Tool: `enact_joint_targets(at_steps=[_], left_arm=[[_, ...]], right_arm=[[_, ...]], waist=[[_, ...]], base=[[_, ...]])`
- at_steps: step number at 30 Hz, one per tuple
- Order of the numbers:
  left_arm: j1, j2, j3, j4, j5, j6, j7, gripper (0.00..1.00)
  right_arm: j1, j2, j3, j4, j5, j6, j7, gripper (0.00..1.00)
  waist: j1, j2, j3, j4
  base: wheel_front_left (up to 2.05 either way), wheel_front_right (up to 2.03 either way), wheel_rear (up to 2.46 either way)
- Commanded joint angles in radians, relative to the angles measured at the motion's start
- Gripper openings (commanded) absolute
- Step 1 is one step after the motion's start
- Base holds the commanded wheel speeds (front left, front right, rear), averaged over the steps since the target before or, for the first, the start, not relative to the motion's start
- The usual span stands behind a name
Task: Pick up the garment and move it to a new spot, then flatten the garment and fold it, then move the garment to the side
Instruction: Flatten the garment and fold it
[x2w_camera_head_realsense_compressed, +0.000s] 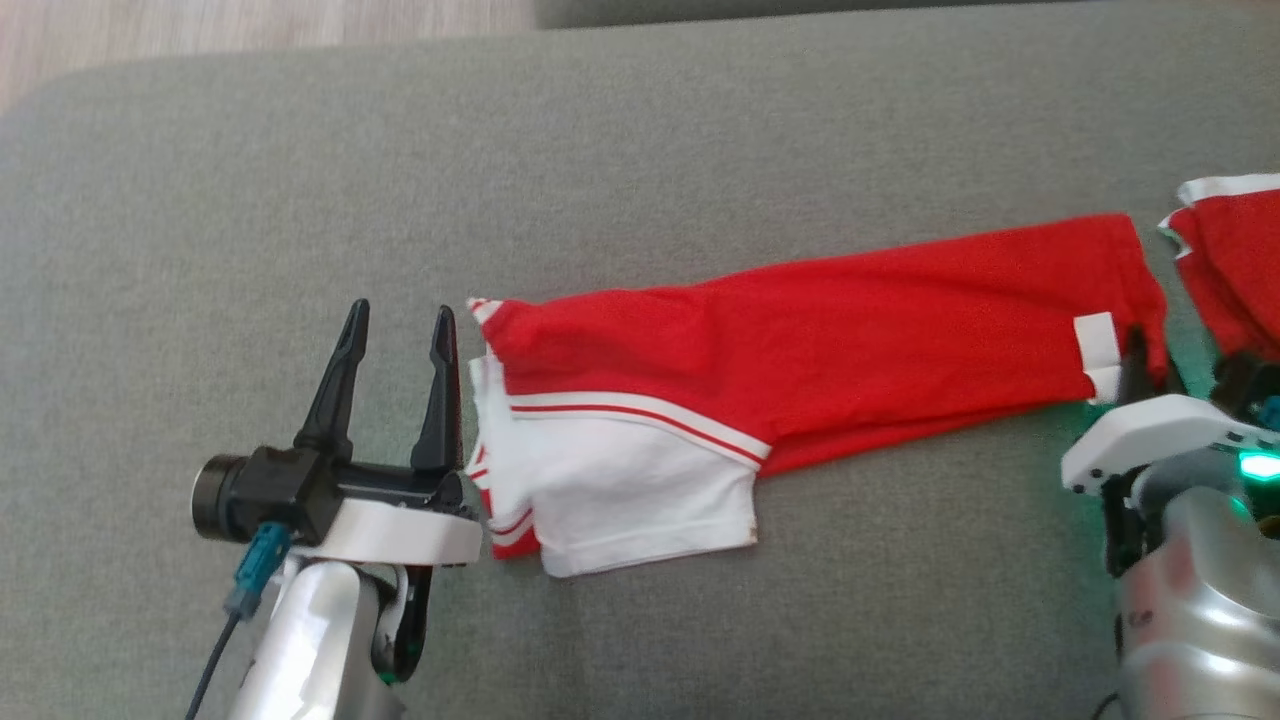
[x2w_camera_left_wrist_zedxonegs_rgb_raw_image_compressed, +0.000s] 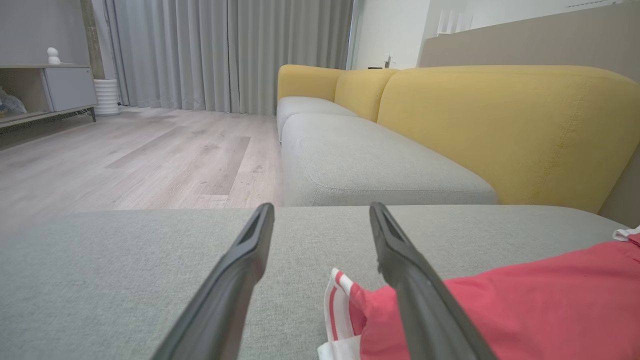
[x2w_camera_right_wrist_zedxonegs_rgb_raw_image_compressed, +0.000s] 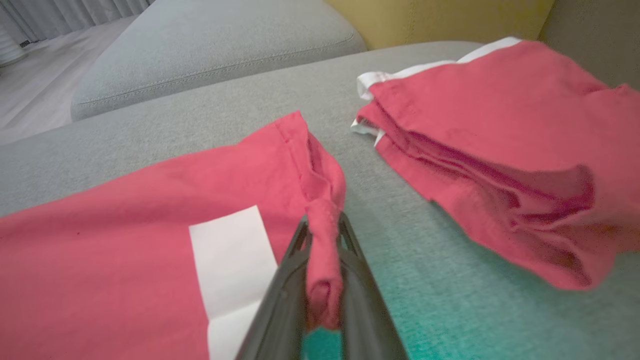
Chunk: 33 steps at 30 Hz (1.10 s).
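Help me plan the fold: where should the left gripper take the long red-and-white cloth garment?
Probably the striped corner of the garment, from its left end: it lies flat on the grey cushion beside the open left gripper, while the right gripper pinches the opposite hem.

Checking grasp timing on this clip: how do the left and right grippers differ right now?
The left gripper is open and holds nothing; the right gripper is shut, pinching a fold of red hem. The left stands beside the white end of the garment, the right at its red end. Both sit low over the grey cushion.
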<state>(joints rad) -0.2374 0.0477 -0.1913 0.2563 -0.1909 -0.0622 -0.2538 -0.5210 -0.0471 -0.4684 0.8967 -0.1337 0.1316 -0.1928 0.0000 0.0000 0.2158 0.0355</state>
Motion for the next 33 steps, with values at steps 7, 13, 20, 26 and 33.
enact_joint_targets(at_steps=[7,13,20,26,33], left_arm=[[0.016,0.003,0.038,-0.03,-0.017,-0.002,-0.008,1.0],[0.042,0.003,0.033,-0.035,0.009,0.003,-0.008,1.0],[0.075,0.003,0.055,-0.05,-0.006,0.014,-0.008,1.0],[0.106,0.01,0.08,-0.078,0.012,0.014,-0.008,1.0],[0.118,0.014,0.089,-0.103,0.02,0.014,-0.008,1.0]], right_arm=[[0.04,-0.05,-0.075,-0.09,-0.061,-0.001,-0.006,0.0],[0.089,-0.041,-0.091,-0.124,-0.072,-0.001,0.01,0.0],[0.111,-0.01,0.054,-0.179,-0.009,-0.001,-0.002,0.0],[0.147,-0.004,0.307,-0.25,0.155,-0.001,0.011,0.0],[0.201,-0.003,0.525,-0.358,0.319,-0.001,0.053,0.0]], waist=[[0.0,0.0,-0.068,-0.024],[0.0,0.0,-0.124,-0.025],[0.0,0.0,-0.194,0.007],[0.0,0.0,-0.231,0.066],[0.0,0.0,-0.246,0.153]], base=[[0.0,0.0,0.0],[0.0,0.0,0.0],[0.0,0.0,0.0],[0.0,0.0,0.0],[0.0,0.0,0.0]])
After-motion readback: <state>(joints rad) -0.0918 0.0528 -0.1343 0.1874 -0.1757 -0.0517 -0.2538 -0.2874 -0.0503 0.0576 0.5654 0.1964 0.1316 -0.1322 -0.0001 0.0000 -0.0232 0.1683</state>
